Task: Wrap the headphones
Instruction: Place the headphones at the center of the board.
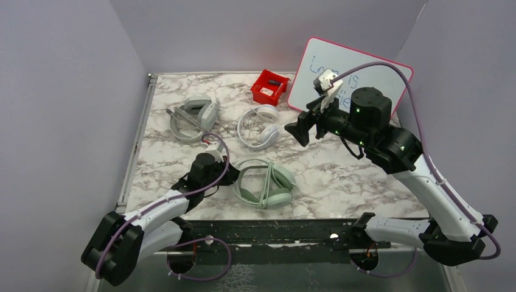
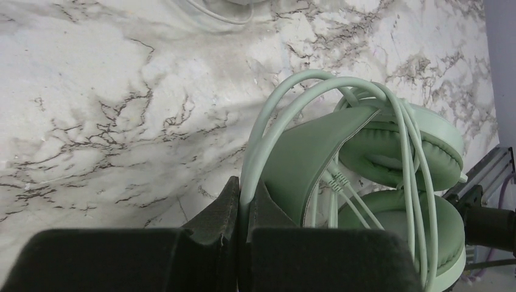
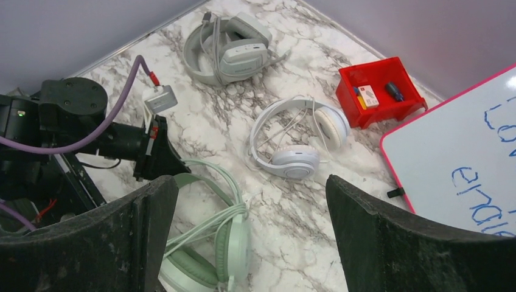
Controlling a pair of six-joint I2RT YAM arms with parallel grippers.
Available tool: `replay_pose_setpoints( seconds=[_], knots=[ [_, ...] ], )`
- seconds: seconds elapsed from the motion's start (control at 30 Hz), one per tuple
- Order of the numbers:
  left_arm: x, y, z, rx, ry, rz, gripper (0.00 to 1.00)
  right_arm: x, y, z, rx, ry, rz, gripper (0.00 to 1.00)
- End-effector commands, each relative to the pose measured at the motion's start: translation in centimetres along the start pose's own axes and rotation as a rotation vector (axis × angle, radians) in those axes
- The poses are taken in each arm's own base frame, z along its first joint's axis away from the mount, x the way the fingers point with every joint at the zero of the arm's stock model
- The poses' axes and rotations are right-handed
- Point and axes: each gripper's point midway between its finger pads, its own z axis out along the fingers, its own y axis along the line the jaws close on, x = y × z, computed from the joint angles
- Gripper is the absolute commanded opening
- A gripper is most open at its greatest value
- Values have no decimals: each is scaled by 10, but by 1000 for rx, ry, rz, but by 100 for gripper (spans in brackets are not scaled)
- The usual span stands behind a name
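Note:
The mint headphones lie on the marble table near the front, with their thin cable looped several times over the headband and cups. My left gripper sits low at their left side and is shut on a strand of that cable. My right gripper hangs open above the table's middle right, holding nothing. The white headphones lie behind the mint pair. A grey-green pair sits at the back left.
A red bin with small items stands at the back centre. A pink-edged whiteboard leans at the back right. Grey walls close the table's left, back and right sides.

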Motion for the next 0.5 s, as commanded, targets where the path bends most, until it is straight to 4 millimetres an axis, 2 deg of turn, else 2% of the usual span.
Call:
replay_pose_setpoints(
  seconds=[0.0, 0.17, 0.23, 0.33, 0.4, 0.47],
  knots=[
    [-25, -11, 0, 45, -138, -52, 0, -14, -5, -9, 25, -84, -17, 97],
    [-15, -1, 2, -2, -101, -103, 20, -14, -4, -7, 22, -85, -18, 98],
    [-10, 12, 1, -86, -84, -134, 30, -15, -4, -6, 19, -88, -20, 98],
    [-8, 21, -3, -137, -74, -136, 43, -19, -5, -7, 25, -101, -24, 98],
    [-5, 32, -8, -210, -62, -155, 48, -22, -11, -10, 60, -107, -17, 98],
    [-7, 37, -12, -246, -72, -166, 51, -25, -26, -14, 150, -110, 1, 99]
  ],
)
